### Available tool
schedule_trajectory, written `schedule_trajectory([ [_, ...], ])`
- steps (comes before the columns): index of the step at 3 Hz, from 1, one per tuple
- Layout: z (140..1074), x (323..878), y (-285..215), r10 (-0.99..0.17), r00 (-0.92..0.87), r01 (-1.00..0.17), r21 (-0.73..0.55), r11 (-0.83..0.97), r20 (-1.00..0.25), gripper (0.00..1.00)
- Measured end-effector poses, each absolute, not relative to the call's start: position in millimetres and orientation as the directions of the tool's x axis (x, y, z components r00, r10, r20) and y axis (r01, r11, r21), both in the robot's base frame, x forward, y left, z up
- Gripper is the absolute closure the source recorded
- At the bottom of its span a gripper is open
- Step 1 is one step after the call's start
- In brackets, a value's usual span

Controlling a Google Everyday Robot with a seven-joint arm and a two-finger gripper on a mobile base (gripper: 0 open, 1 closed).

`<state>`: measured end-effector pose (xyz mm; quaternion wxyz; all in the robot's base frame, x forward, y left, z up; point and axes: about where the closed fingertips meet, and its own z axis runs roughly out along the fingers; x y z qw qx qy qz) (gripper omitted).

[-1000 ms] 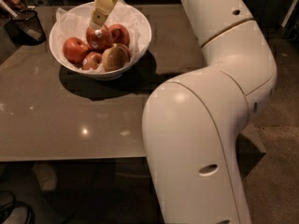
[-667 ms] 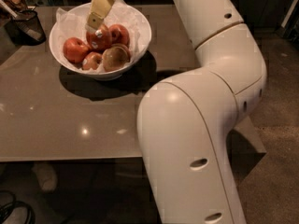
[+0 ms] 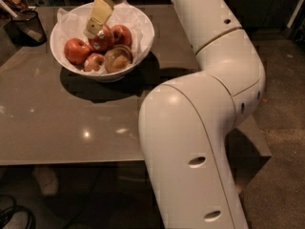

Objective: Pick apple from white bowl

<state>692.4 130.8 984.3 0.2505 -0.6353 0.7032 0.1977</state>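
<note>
The white bowl (image 3: 144,26), lined with crumpled white paper, stands at the far left of the brown table. It holds several apples. The dark red apple (image 3: 104,41) with a small white sticker lies at the middle back of the bowl. My gripper (image 3: 96,19) reaches down from the top edge, just above and partly in front of that apple, hiding its upper left side. Whether it touches the apple does not show.
In the bowl also lie a brighter red apple (image 3: 76,50) at the left, a small one (image 3: 94,61), a yellowish-green one (image 3: 117,60) and a red one (image 3: 124,33). A black mesh cup (image 3: 28,26) stands left of the bowl. My big white arm (image 3: 200,128) fills the right foreground.
The gripper has come down and slightly left, closer to the dark red apple. The arm's elbow has swung left. The apples and bowl have not moved.
</note>
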Motion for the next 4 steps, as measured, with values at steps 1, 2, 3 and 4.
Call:
schedule_trajectory([
  [1, 978, 695, 133, -0.789, -0.078, -0.993, -0.026, 0.118, -0.609, 0.15],
  [2, 970, 696, 136, -0.789, -0.084, -0.993, -0.012, 0.115, -0.609, 0.15],
  [3, 943, 705, 130, -0.777, -0.102, -0.992, 0.006, 0.126, -0.622, 0.17],
  [4, 939, 705, 128, -0.778, -0.104, -0.992, 0.006, 0.128, -0.620, 0.17],
])
